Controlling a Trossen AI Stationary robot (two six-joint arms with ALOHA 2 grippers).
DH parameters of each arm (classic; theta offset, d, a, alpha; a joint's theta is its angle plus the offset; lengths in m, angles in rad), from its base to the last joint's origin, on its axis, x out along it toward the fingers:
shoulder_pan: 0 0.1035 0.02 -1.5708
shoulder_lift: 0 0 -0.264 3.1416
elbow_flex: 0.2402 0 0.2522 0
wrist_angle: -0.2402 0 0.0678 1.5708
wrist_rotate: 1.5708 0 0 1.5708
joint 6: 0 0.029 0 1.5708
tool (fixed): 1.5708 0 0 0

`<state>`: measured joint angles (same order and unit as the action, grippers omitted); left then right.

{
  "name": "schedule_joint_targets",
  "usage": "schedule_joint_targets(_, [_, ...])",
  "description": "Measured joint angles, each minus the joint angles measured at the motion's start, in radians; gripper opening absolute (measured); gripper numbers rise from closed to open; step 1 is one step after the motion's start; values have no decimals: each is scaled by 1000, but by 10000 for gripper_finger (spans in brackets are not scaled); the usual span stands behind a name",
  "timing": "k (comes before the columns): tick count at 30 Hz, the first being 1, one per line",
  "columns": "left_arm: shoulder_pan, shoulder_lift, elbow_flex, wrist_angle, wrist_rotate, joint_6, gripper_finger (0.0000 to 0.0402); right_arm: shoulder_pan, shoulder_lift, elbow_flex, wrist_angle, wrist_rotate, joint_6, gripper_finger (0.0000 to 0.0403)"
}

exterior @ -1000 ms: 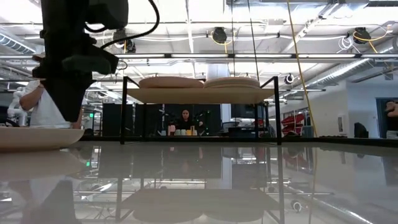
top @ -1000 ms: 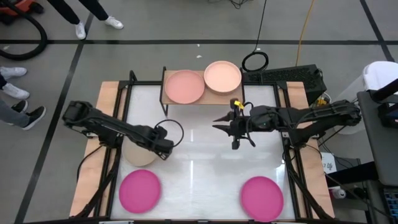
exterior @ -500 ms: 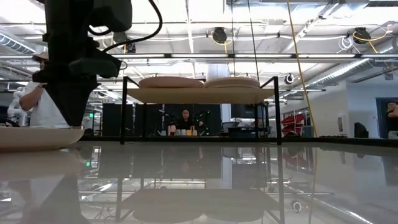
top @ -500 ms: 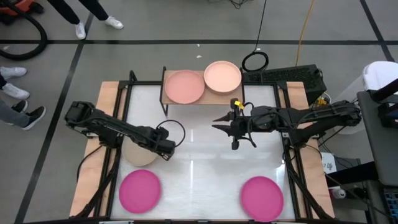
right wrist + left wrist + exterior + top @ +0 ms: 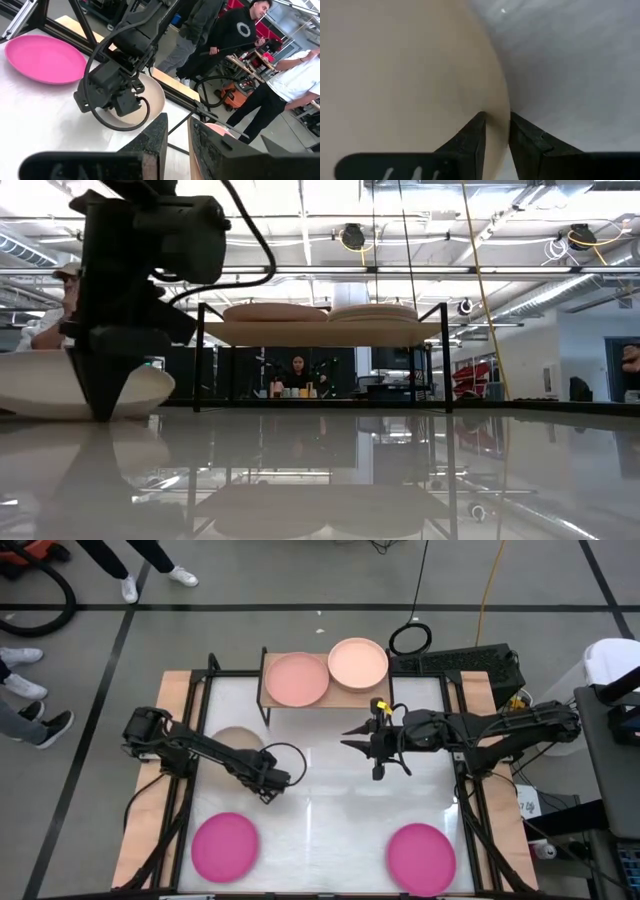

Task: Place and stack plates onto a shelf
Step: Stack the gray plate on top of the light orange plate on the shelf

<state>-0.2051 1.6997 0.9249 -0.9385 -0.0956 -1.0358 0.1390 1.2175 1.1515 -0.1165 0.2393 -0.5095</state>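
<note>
A beige plate (image 5: 232,738) is in my left gripper (image 5: 270,785), left of the table's middle. In the low view the plate (image 5: 40,385) shows just above the tabletop beside the down-pointing fingers (image 5: 100,405). The right gripper (image 5: 378,758) hangs partly open over the table's middle and touches nothing. The light-wood shelf (image 5: 268,700) stands at the far edge and carries a salmon plate (image 5: 296,679) and a peach plate (image 5: 358,663), each resting flat on its base. Two magenta plates (image 5: 225,847) (image 5: 421,857) lie flat near the near edge. My left gripper pinches the beige plate's rim (image 5: 495,107) between its two fingers, one finger over the plate's inner face and one outside the edge. The fingers come from above, pointing down, at the rim's near-right part. The plate sticks out toward the far left, slightly tilted, just off the table.
The black frame rails (image 5: 205,700) run along both table sides. The shelf's thin black legs (image 5: 197,360) stand at the far edge. Bare white tabletop (image 5: 320,820) lies between the two magenta plates. People stand in the room beyond the table (image 5: 235,40).
The beige plate has come up off the table and swung from the left gripper's near-left side toward the far edge, now closer to the shelf. The left arm has shifted slightly toward the table's right and its wrist has turned. The right arm has kept still.
</note>
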Motion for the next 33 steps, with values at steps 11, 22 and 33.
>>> schedule_joint_targets(11, [-24, -79, 145, -142, -59, 139, 8, 0, 0, 0, 0, 0, 0, 68])
schedule_joint_targets(22, [-132, -277, 526, -155, -199, 545, 8, 0, 0, 0, 7, 0, 1, 68])
schedule_joint_targets(33, [52, -220, 636, -41, -417, 1428, 8, 0, 0, 0, 117, 29, -20, 68])
